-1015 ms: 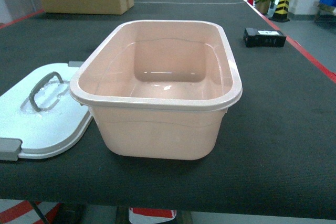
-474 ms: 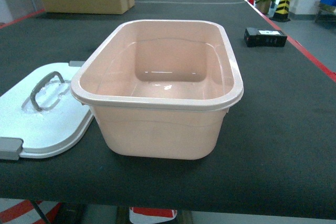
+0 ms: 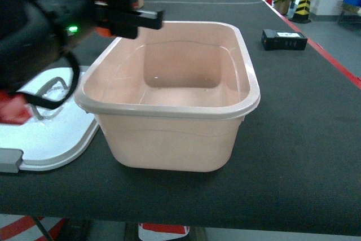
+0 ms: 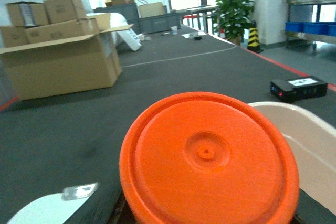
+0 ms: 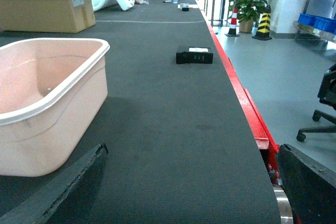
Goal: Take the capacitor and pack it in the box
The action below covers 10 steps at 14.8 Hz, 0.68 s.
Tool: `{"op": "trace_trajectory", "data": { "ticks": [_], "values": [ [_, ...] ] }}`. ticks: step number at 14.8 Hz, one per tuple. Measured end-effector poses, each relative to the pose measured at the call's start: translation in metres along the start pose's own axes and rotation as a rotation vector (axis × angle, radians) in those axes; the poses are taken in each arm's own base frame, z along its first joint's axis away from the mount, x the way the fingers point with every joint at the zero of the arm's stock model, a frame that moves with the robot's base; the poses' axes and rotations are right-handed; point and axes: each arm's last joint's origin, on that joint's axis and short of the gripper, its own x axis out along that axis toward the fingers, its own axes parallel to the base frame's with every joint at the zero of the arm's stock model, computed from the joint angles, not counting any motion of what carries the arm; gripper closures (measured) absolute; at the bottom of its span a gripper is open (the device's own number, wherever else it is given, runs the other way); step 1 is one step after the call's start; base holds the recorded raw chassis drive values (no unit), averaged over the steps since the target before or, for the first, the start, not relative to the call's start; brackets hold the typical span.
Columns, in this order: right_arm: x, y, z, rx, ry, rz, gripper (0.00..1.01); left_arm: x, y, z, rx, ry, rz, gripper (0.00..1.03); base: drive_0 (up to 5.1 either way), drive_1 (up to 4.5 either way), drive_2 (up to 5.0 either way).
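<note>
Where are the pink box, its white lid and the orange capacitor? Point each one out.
box (image 3: 175, 139): head view, front wall.
lid (image 3: 56, 139): head view, bare white top near its front edge.
capacitor (image 4: 207, 156): left wrist view, round end face.

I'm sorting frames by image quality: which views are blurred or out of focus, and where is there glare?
Head view: the left arm is motion-smeared and dark, while the box is sharp with faint glints inside. Left wrist view: the orange capacitor fills the foreground, slightly soft; bright windows wash out the background. Right wrist view: sharp, evenly lit.
</note>
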Motion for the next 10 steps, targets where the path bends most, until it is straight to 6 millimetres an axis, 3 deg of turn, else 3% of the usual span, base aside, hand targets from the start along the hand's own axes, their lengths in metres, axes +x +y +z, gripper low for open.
{"op": "trace_trajectory", "data": {
  "ticks": [2,3,5,7,10],
  "values": [
    [0.0,0.0,0.0,0.0,0.0,0.0,0.03,0.031,-0.025,-0.007,-0.043,0.012,-0.043,0.59,0.0,0.0,0.0],
    [0.0,0.0,0.0,0.0,0.0,0.0,0.03,0.037,-0.03,-0.016,-0.062,0.038,-0.057,0.52,0.0,0.0,0.0],
    [0.0,0.0,0.0,0.0,0.0,0.0,0.03,0.038,-0.034,-0.027,-0.081,0.06,-0.078,0.29,0.0,0.0,0.0],
    [0.0,0.0,0.0,0.0,0.0,0.0,0.03,0.031,-0.03,-0.02,-0.093,0.037,-0.081,0.03,0.0,0.0,0.0],
    [0.0,0.0,0.0,0.0,0.0,0.0,0.03,0.014,-0.005,-0.011,-0.093,0.016,-0.039,0.05,0.0,0.0,0.0]
  ]
}}
